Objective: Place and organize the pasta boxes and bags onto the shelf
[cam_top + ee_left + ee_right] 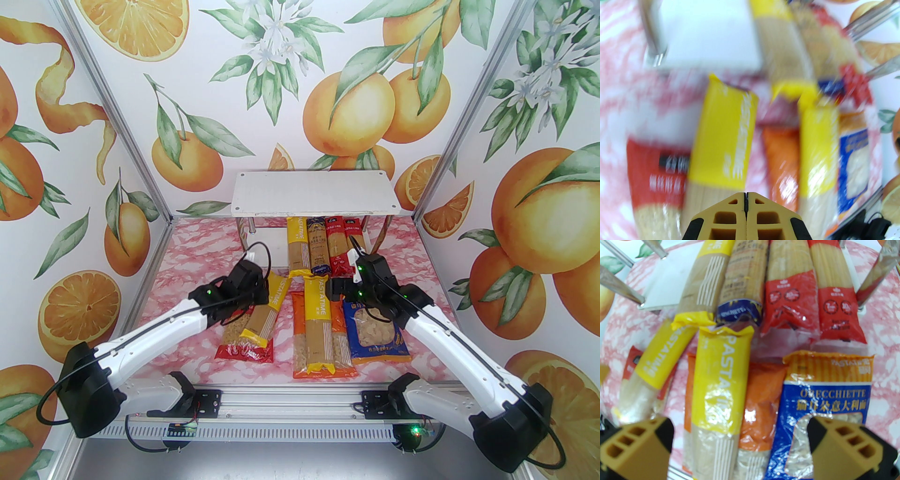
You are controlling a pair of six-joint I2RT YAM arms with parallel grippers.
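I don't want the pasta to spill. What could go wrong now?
Open right jaws hang over the orange bag and blue bag together and might pinch both. The yellow pack lying on the orange bag could slide off. Red packs stick out past the lower board; a bump could drag them out.

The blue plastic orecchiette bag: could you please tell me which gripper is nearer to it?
Right. The right gripper hangs open with one finger over the blue plastic orecchiette bag; the left gripper, shut, is farther left, by the tilted yellow spaghetti pack.
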